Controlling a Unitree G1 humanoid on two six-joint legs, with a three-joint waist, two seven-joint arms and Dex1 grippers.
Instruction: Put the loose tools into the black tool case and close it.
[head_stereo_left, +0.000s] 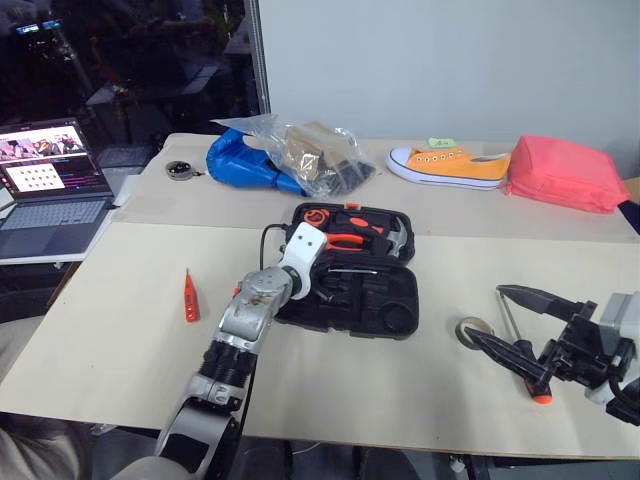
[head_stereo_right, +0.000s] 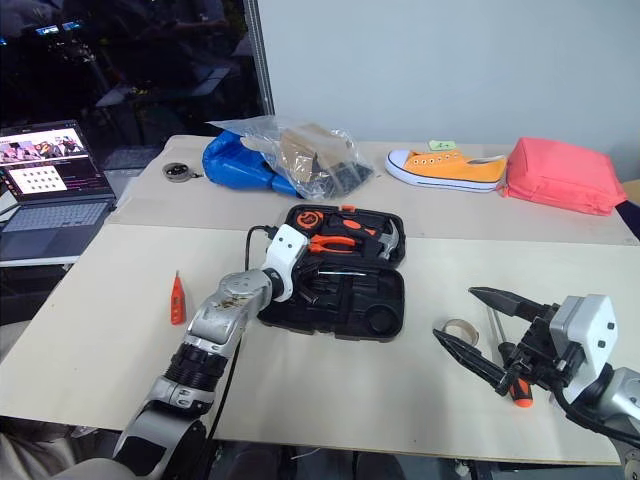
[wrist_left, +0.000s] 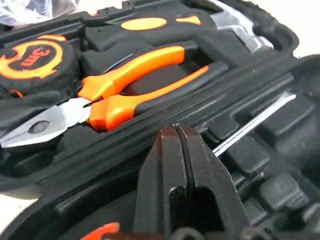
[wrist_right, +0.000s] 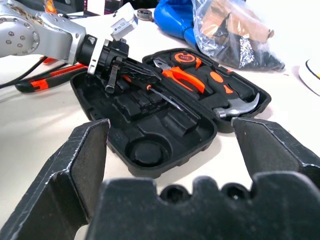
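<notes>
left gripper (wrist_right: 116, 75) sits low over the open black tool case (head_stereo_left: 390, 305), fingers pressed together with nothing visibly between them; a screwdriver (wrist_right: 162, 97) lies in the near half of the case right under and just ahead of the fingertips, its shaft running along the hinge side. it looks seated in or close to its recess, can't tell if fully snapped in. beyond the gripper, the far half of the case holds the pliers (wrist_left: 120, 85), a hammer (wrist_left: 235, 27) and a tape measure (wrist_left: 35, 57).

right gripper (head_stereo_left: 525, 330) hangs off the case's right side, well apart from it, jaws spread wide and empty. directly under and beside its fingers lie the second screwdriver (head_stereo_left: 522, 355) and the small tan tape roll (head_stereo_left: 472, 330) on the table.

slim orange tester screwdriver (head_stereo_left: 190, 298) is on the table to the outer side of the left arm, well apart from the case. another orange-and-black tool (wrist_right: 47, 80) lies on the table behind the left arm, likely the utility knife, hard to tell.

progress judgement: roughly one tool in, four loose ones left, round recess in the near half vacant, lid not closed. early stage.
</notes>
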